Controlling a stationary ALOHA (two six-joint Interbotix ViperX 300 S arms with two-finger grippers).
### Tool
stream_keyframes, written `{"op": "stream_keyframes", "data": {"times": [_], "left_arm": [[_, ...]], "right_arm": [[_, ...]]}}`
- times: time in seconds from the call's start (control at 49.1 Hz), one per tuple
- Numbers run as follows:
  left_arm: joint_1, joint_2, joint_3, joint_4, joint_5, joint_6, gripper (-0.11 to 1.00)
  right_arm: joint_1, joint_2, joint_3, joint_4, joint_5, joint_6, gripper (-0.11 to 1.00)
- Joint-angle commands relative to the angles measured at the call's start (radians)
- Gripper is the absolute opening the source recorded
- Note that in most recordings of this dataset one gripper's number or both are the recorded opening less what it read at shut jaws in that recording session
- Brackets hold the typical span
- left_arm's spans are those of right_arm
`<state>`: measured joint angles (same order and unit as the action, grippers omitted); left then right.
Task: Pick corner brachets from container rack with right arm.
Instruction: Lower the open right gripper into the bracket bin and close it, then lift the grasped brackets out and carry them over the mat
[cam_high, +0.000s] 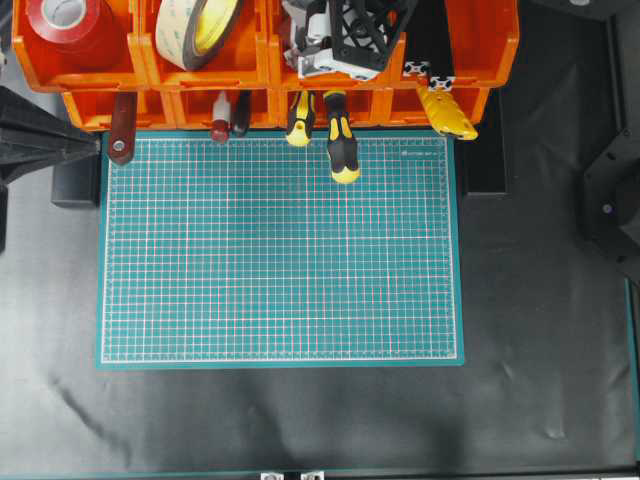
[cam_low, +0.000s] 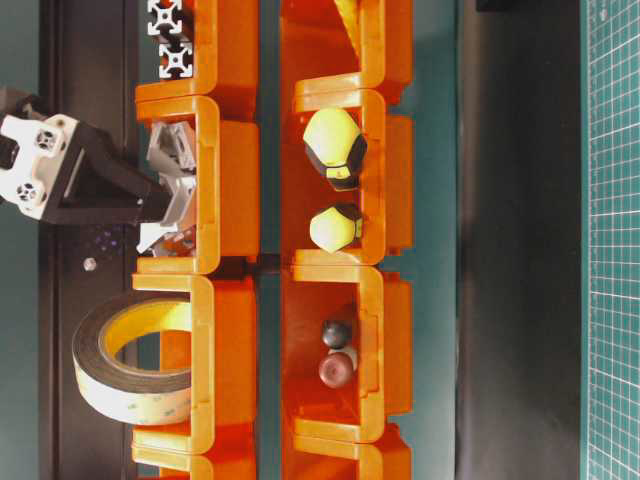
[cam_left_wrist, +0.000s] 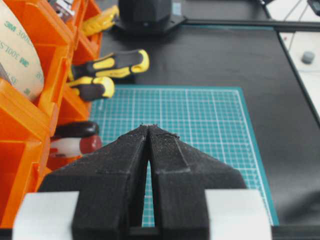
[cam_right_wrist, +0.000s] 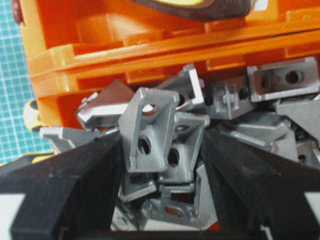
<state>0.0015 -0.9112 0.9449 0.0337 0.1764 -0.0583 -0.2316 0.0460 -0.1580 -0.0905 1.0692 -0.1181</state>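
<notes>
Corner brachets (cam_right_wrist: 150, 131) lie in a loose silver-grey heap inside one upper bin of the bright orange container rack (cam_high: 95, 78), which runs along the far edge of the table; none has been lifted out yet. Going left to right in the overhead view: the left arm sits parked at the near left of the rack, and its wrist view shows the left gripper (cam_left_wrist: 149, 131) with its black jaws pressed together, holding nothing, above the green cutting mat (cam_high: 280, 250). Next come upper bins with a roll of red tape (cam_high: 68, 22) and a roll of double-sided tape (cam_high: 200, 28), with tool handles poking from the lower bins, among them two yellow-and-black screwdriver handles (cam_high: 340, 148). Further right, the right arm (cam_low: 60, 170) reaches down into the bracket bin. Its wrist view shows the right gripper (cam_right_wrist: 161, 150) partly open, one black finger on each side of an upright bracket in the middle of the heap; the left finger appears to touch or nearly touch the piece, the right one stands just beside it. A firm grip cannot be confirmed. Judging from this, the reach is done and the squeeze is under way; securing one bracket, lifting it clear of the pile and carrying it out of the rack all remain. The mat in front holds no brackets.
</notes>
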Motion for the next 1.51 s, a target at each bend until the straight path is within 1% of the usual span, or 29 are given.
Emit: {"op": "stream_keyframes", "data": {"times": [0.0, 0.143, 0.285, 0.509, 0.713, 0.835, 0.957, 1.018, 1.12, 1.201, 1.262, 1.344, 1.486], "left_arm": [[0.009, -0.003, -0.029, 0.003, -0.005, -0.003, 0.00], [0.009, -0.014, -0.029, 0.003, -0.005, -0.003, 0.00], [0.009, -0.012, -0.029, 0.003, -0.005, -0.002, 0.00], [0.009, -0.017, -0.029, 0.003, -0.005, -0.003, 0.00], [0.011, -0.020, -0.029, 0.003, -0.003, -0.003, 0.00], [0.009, -0.018, -0.029, 0.003, 0.003, -0.003, 0.00], [0.002, -0.020, -0.029, 0.003, 0.005, -0.003, 0.00], [-0.011, -0.020, -0.029, 0.003, 0.006, -0.003, 0.00], [-0.031, -0.023, -0.029, 0.003, 0.008, 0.003, 0.00], [-0.034, -0.028, -0.029, 0.003, 0.008, 0.003, 0.00], [-0.031, -0.035, -0.029, 0.003, 0.008, 0.005, 0.00], [-0.025, -0.041, -0.029, 0.003, 0.008, 0.006, 0.00], [-0.025, -0.044, -0.029, 0.003, 0.008, 0.002, 0.00]], "right_arm": [[0.018, -0.037, -0.025, -0.002, -0.020, -0.005, 0.48], [0.018, -0.064, -0.055, -0.012, -0.011, -0.005, 0.47], [0.026, -0.101, -0.114, -0.015, -0.003, -0.008, 0.47], [0.067, -0.144, -0.198, -0.025, 0.057, -0.011, 0.47], [0.086, -0.153, -0.196, -0.063, 0.091, -0.014, 0.47], [0.094, -0.153, -0.192, -0.066, 0.091, -0.014, 0.47], [0.121, -0.163, -0.183, -0.064, 0.095, -0.015, 0.47], [0.147, -0.175, -0.163, -0.064, 0.097, -0.012, 0.47], [0.210, -0.210, -0.100, -0.064, 0.094, -0.009, 0.47], [0.256, -0.247, -0.026, -0.066, 0.087, -0.008, 0.47], [0.293, -0.285, 0.048, -0.066, 0.063, -0.006, 0.47], [0.347, -0.327, 0.149, -0.066, -0.003, -0.006, 0.47], [0.451, -0.376, 0.324, -0.064, -0.178, -0.003, 0.47]]}}
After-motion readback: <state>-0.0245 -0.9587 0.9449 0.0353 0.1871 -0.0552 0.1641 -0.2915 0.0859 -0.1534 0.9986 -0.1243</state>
